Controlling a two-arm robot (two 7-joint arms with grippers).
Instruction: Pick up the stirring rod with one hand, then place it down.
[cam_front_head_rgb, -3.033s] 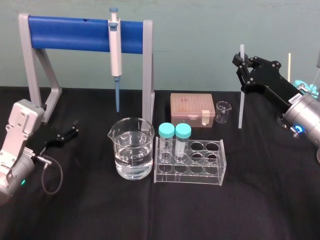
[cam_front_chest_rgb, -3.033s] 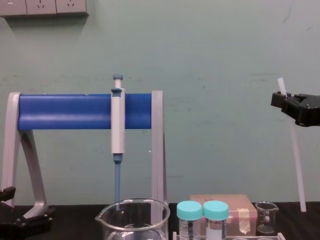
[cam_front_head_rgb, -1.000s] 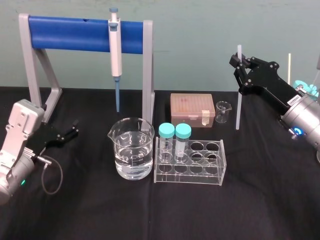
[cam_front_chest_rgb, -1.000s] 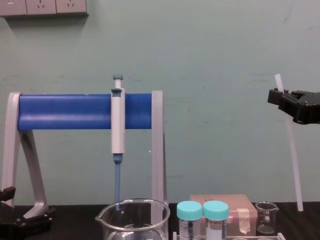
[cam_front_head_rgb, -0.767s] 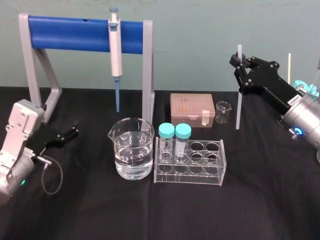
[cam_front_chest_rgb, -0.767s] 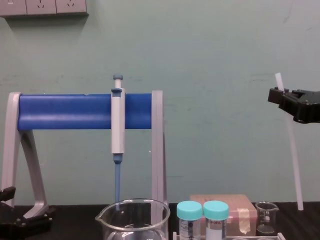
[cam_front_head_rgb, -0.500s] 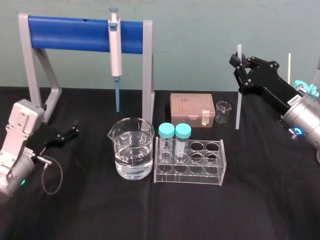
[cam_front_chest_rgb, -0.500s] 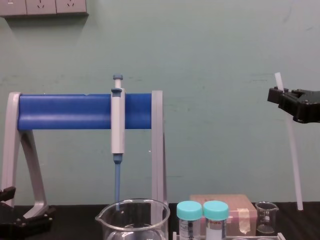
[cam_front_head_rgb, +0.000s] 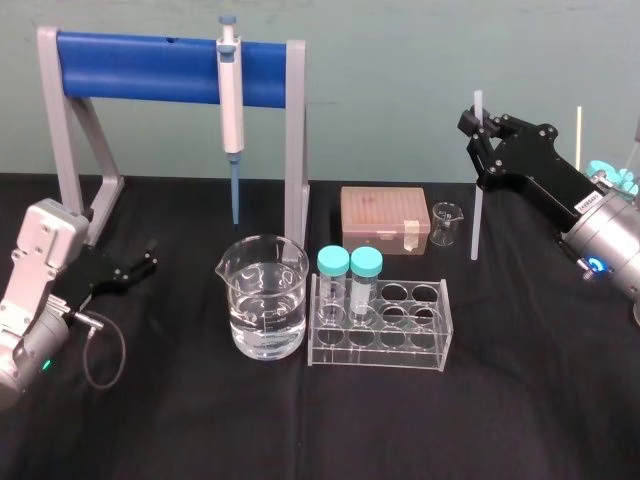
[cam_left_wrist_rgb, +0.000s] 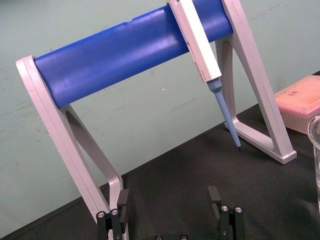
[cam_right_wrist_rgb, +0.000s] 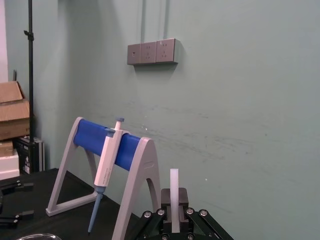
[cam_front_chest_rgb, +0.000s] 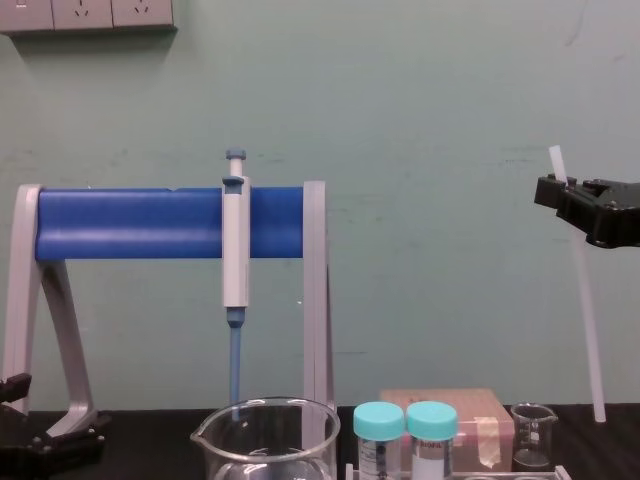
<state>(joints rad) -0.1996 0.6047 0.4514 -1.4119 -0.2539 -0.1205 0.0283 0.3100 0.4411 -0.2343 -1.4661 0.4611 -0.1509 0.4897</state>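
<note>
Operator: Where does the stirring rod (cam_front_head_rgb: 475, 210) lie relative to the right gripper (cam_front_head_rgb: 478, 128)?

Technician: Upper right of the head view. The gripper is clamped on the rod's top end, so the long axis hangs near vertical, with the lower tip beside the small beaker (cam_front_head_rgb: 445, 223). Whether it touches the table (cam_front_head_rgb: 520, 400) cannot be told. Placing it calls for lowering and tilting. The left gripper (cam_front_head_rgb: 150, 256) is parked lower left, jaws apart.

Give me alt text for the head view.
The right gripper holds the stirring rod nearly upright, just right of a small beaker. The left gripper sits open near the pipette stand.
</note>
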